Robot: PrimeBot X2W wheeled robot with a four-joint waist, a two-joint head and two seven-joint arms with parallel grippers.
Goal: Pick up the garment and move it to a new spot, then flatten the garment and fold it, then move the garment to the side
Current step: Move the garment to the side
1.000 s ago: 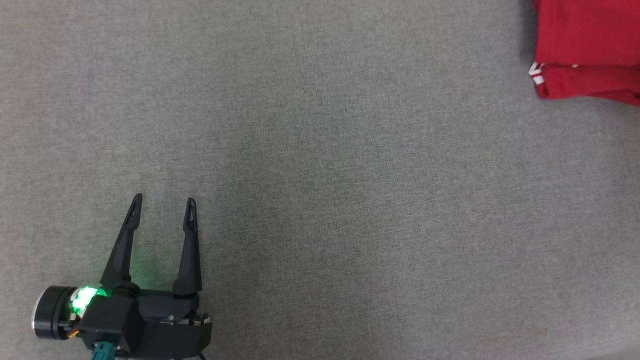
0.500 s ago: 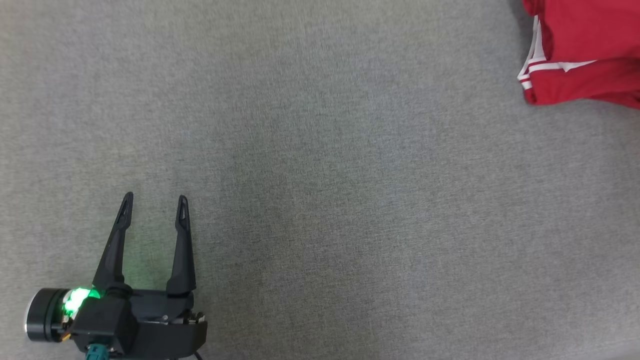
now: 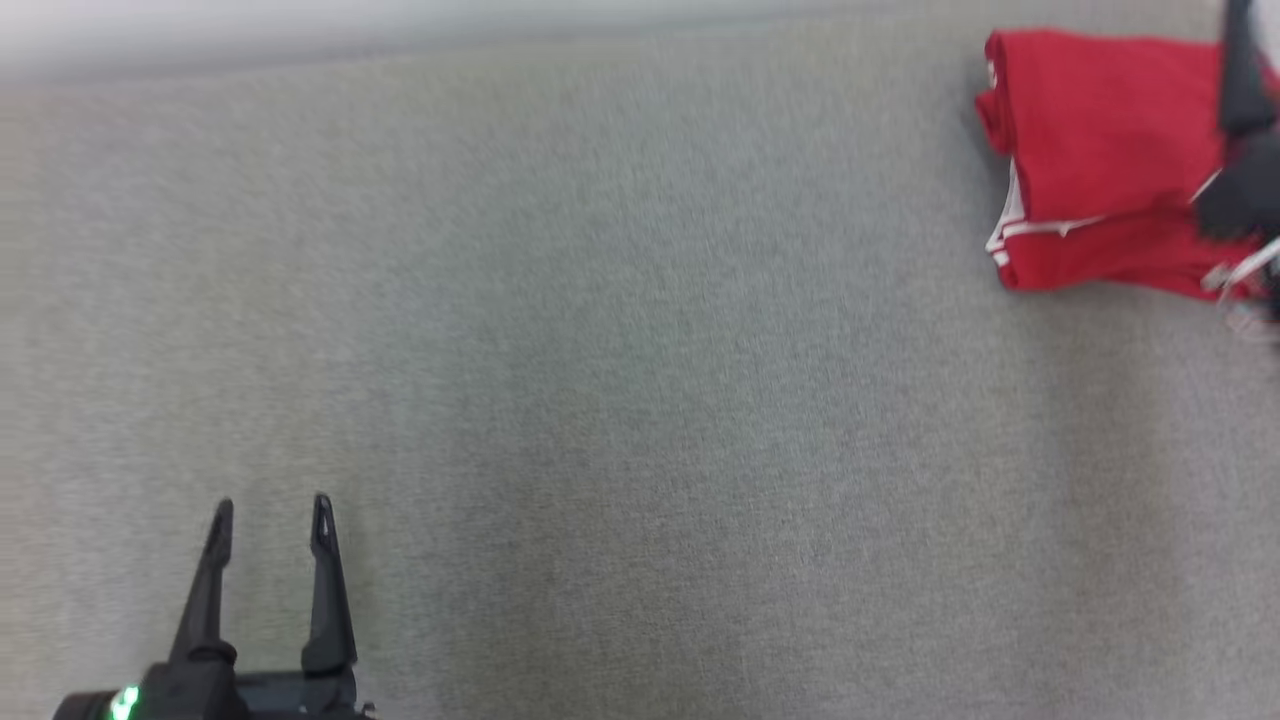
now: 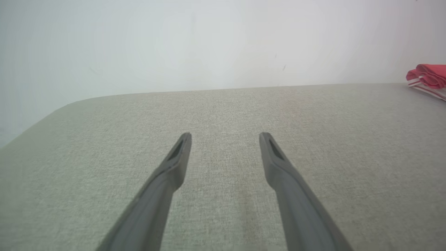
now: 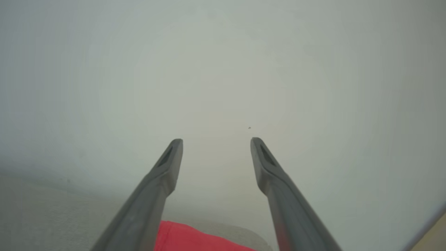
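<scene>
The red garment with white stripes lies folded on the grey fabric surface, at the far right of the head view. Over the garment's right part, at the picture's edge, hangs one of my right gripper's dark fingers. In the right wrist view my right gripper is open and holds nothing, with the garment just below its fingers. My left gripper is open at the lower left, far from the garment. The left wrist view shows this gripper open over bare fabric, with the garment far to the right.
The surface's far edge meets a pale wall along the top of the head view. In the left wrist view the surface rounds off at a corner on the far left.
The head camera has tilted, so the whole picture has slid down and left. More of the garment's white-striped edge shows, and the right gripper's finger has come into view over it.
</scene>
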